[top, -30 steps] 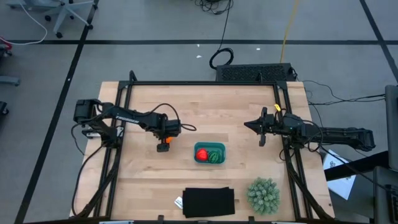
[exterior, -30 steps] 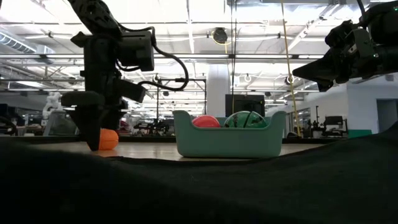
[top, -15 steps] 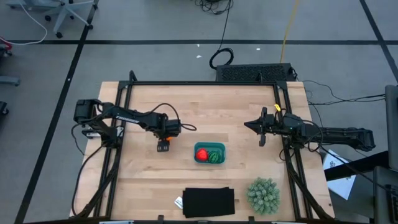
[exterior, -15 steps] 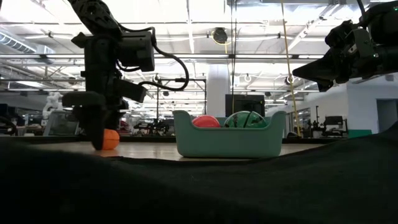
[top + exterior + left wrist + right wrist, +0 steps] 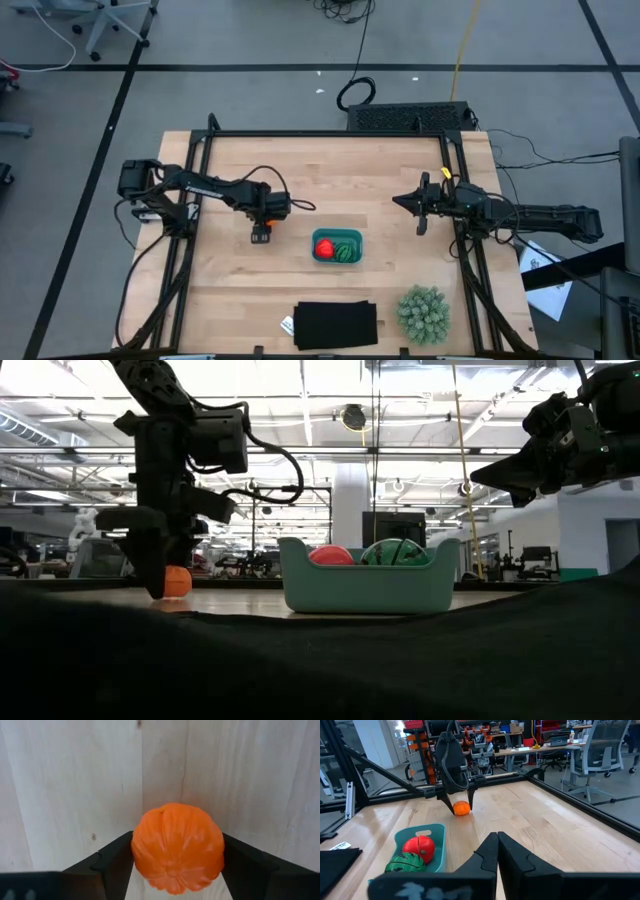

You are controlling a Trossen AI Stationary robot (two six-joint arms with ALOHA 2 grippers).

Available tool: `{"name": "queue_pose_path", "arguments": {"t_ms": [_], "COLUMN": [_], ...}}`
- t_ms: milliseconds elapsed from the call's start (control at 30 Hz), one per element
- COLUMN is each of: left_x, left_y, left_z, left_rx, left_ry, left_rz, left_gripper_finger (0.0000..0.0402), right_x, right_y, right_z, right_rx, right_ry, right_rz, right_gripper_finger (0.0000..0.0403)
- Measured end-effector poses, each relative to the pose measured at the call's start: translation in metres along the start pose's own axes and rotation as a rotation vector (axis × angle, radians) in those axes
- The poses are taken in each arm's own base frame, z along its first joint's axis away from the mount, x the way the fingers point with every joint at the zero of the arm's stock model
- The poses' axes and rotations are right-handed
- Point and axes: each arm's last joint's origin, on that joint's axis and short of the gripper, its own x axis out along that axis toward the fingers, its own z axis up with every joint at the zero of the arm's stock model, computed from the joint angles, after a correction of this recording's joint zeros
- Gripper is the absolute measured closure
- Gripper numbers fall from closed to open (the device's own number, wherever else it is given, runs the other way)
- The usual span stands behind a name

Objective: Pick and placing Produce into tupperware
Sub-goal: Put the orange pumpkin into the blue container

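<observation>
An orange round fruit point(image 5: 177, 847) sits on the wooden table left of the teal tupperware point(image 5: 337, 234), and my left gripper point(image 5: 262, 236) stands over it, shut on it. In the high view the gripper hides most of the fruit; the low view shows the orange fruit point(image 5: 177, 581) by the dark fingers. A red fruit point(image 5: 324, 246) and a dark green fruit point(image 5: 346, 252) lie inside the tupperware point(image 5: 366, 588). My right gripper point(image 5: 398, 201) waits shut above the table's right side, pointing level toward the left. My left gripper pinches the orange fruit between its two fingers, one finger point(image 5: 117, 862) on each of two opposite sides point(image 5: 137, 850). The fingers come from above, pointing down. The fruit's underside rests on the table.
A black flat rectangle point(image 5: 336, 325) lies at the near edge with a small white tag point(image 5: 287, 325) beside it. A pale-green spiky plant ball point(image 5: 423, 313) stands at the near right. Dark frame rails point(image 5: 330, 133) run along the table's far, left and right sides.
My left gripper's fingers have closed in on the orange fruit and now hide most of it in the high view. The gripper has kept its place above it, and the fruit stays on the table.
</observation>
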Motion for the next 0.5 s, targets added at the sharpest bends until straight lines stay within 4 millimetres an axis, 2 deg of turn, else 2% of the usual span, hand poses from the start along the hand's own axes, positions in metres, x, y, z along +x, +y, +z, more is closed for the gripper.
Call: {"name": "queue_pose_path", "arguments": {"t_ms": [300, 500], "left_x": [0.0, -0.0036], "left_y": [-0.0001, -0.0002], "left_z": [-0.0013, -0.0038], "left_rx": [0.01, 0.018], "left_ry": [0.013, 0.035], "left_rz": [-0.002, -0.006], "left_gripper_finger": [0.0176, 0.0166], "right_x": [0.0, 0.0], "right_y": [0.0, 0.0], "right_z": [0.0001, 0.0004], "right_rx": [-0.002, 0.0], "right_ry": [-0.001, -0.004], "right_rz": [0.0, 0.0], "right_gripper_finger": [0.0403, 0.0403]}}
